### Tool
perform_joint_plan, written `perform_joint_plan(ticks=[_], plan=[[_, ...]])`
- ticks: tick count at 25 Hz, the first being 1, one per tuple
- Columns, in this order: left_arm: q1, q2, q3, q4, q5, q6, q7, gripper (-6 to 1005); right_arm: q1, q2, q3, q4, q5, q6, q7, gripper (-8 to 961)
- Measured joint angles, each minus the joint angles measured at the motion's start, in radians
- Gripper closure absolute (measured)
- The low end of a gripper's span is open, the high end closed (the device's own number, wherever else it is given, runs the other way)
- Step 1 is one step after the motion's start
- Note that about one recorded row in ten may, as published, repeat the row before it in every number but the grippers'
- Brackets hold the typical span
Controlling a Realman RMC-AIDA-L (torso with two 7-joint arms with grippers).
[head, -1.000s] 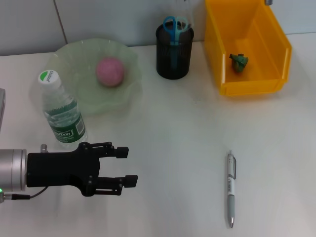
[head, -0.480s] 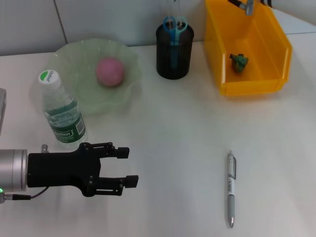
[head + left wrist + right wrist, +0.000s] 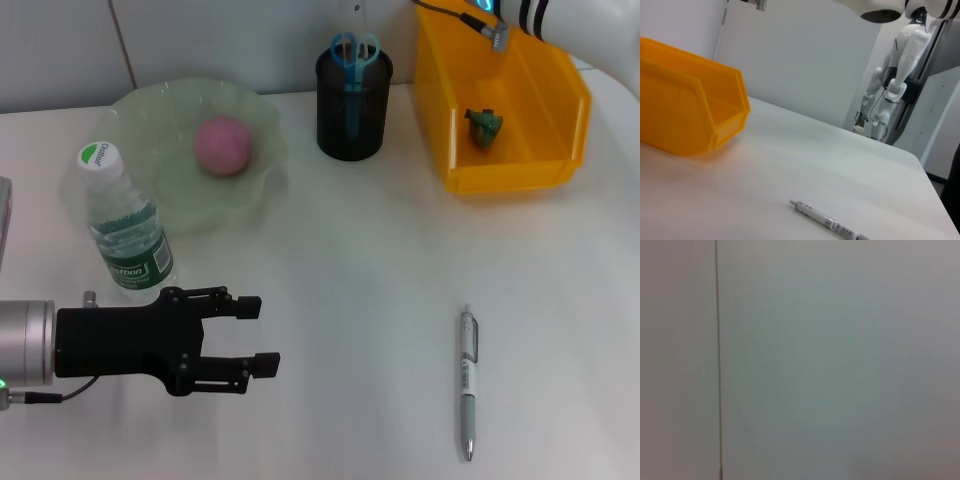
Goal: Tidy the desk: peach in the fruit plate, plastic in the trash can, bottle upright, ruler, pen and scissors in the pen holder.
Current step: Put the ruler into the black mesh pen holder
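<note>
One arm is low over the desk (image 3: 380,260): the left tool (image 3: 250,337) hangs just off the bottle's (image 3: 125,227) near side, its fingers spread with nothing between them. The bottle stands upright, touching the fruit plate's (image 3: 140,110) rim, and the peach (image 3: 222,145) sits in that plate. Beside the plate, the pen holder (image 3: 353,105) holds blue scissors (image 3: 355,50). The trash can (image 3: 500,95) next to it has a green plastic scrap (image 3: 484,126) inside. The pen (image 3: 467,384) lies on the desk, well apart from the trash can. The right arm (image 3: 570,25) reaches over the trash can's far edge; whether its tool is spread I cannot tell.
</note>
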Motion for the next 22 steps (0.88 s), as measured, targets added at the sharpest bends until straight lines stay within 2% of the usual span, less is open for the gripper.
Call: perform_joint_plan(ticks=[9,22], plan=[[0.001,0.001,0.000,0.000,0.003,0.000,-0.001,200,0.017,0.001,-0.001,0.060,0.026,-0.001,-0.047,572],[0.003,0.004,0.000,-0.001,0.000,0.002,-0.008,200,0.045,0.004,-0.011,0.153,0.161,-0.012,-0.222,571]])
